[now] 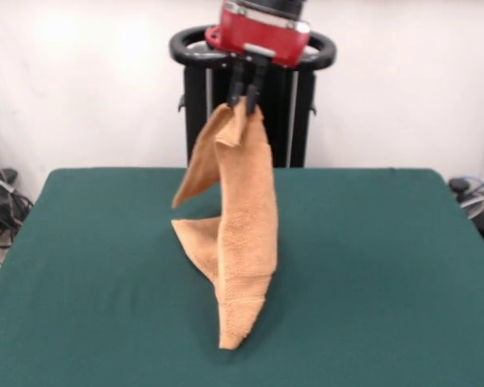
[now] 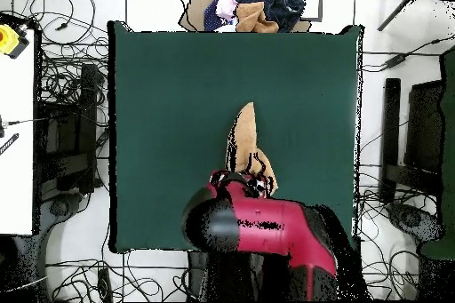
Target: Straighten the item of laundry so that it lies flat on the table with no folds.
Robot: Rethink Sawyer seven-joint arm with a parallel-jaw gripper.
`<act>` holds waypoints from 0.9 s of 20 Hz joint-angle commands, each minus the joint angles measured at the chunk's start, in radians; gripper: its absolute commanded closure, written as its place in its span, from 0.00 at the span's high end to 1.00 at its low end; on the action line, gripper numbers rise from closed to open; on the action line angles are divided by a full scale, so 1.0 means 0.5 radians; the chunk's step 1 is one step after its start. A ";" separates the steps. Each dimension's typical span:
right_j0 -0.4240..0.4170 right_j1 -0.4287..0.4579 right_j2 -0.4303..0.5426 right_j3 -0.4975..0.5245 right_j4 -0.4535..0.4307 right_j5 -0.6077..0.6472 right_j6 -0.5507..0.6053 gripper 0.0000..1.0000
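Note:
The item of laundry, a light orange-tan terry towel, hangs in long folds from my gripper, which is shut on its top edge high above the table. Its lower end rests on the green cloth near the front middle, with a flap spread to the left. From overhead the towel shows as a narrow strip near the table's middle, its near part hidden under my red arm. The gripper itself shows at the end of the arm there.
A heap of other clothes lies just beyond the table's far edge in the overhead view. Cables and stands ring the table on the floor. A black pedestal stands behind the hanging towel.

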 commanded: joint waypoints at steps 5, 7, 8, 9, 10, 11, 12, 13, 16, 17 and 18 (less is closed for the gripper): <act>0.402 0.317 -0.326 -0.064 0.249 -0.120 1.001 0.00; 0.484 0.355 -0.368 -0.070 0.293 -0.128 1.079 0.00; 0.526 0.368 -0.391 -0.065 0.312 -0.136 1.116 0.00; 0.560 0.382 -0.407 -0.070 0.332 -0.135 1.144 0.00; 0.604 0.409 -0.422 -0.084 0.361 -0.133 1.177 0.00; 0.625 0.422 -0.424 -0.081 0.387 -0.140 1.198 0.00; 0.652 0.441 -0.429 -0.083 0.413 -0.149 1.223 0.00; 0.676 0.459 -0.430 -0.083 0.441 -0.156 1.246 0.00; 0.760 0.509 -0.438 -0.088 0.529 -0.170 1.325 0.00; 0.792 0.525 -0.446 -0.094 0.558 -0.169 1.350 0.00; 0.821 0.534 -0.454 -0.099 0.584 -0.165 1.371 0.00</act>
